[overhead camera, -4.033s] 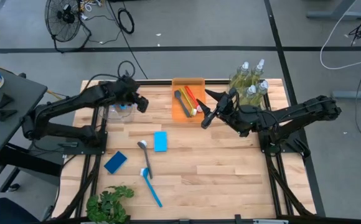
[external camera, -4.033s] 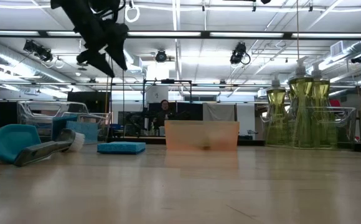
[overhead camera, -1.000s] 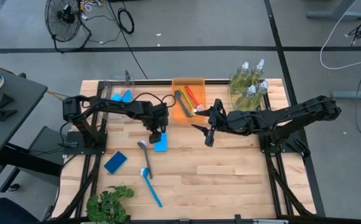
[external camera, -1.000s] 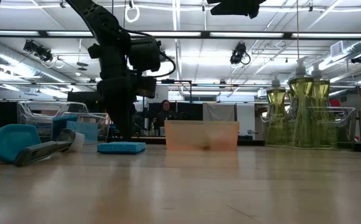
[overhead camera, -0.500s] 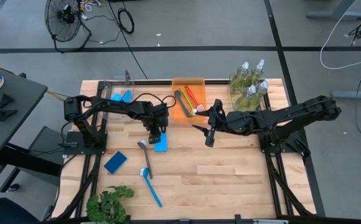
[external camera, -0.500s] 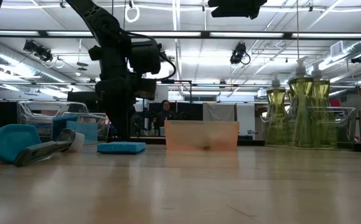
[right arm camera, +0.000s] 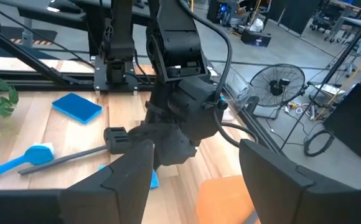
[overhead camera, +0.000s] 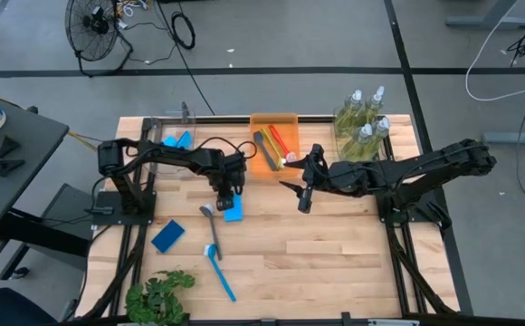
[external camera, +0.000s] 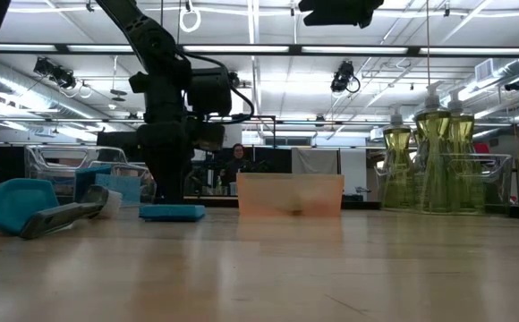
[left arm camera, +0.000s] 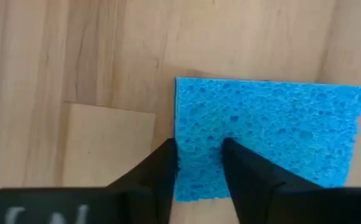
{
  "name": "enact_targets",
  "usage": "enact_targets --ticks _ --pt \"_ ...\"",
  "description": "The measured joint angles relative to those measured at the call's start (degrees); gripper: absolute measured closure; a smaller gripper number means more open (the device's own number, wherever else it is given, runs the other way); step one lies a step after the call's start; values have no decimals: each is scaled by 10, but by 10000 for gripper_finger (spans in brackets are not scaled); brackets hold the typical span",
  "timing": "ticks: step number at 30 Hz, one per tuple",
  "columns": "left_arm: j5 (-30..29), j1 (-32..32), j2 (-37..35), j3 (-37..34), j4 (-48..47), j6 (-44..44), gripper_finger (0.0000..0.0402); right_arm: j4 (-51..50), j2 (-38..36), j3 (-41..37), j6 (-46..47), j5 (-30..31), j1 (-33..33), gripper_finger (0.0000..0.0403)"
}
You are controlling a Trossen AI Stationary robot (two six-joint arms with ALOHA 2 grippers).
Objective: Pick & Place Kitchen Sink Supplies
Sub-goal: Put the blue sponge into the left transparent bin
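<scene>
While the left gripper point(left arm camera: 199, 171) closes on the light-blue sponge point(left arm camera: 274, 127) at centre frame, the right gripper point(overhead camera: 300, 195) hovers open, centre-right.

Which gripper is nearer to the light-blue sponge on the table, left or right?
Left. The left gripper is down on the light-blue sponge, one finger on each side of its edge. The right gripper hovers open, apart from it, toward the table's middle.
</scene>
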Motion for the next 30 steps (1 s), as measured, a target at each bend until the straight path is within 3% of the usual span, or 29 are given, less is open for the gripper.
enact_targets --ticks 9,21,30 --pt "-4 0 0 0 -5 -15 391 0 0 0 -5 5 -2 163" --pt "6 0 -24 22 -54 -8 399 4 0 0 -5 5 -2 163" --pt "-43 2 -25 148 -142 35 400 19 0 0 -1 5 -12 163"
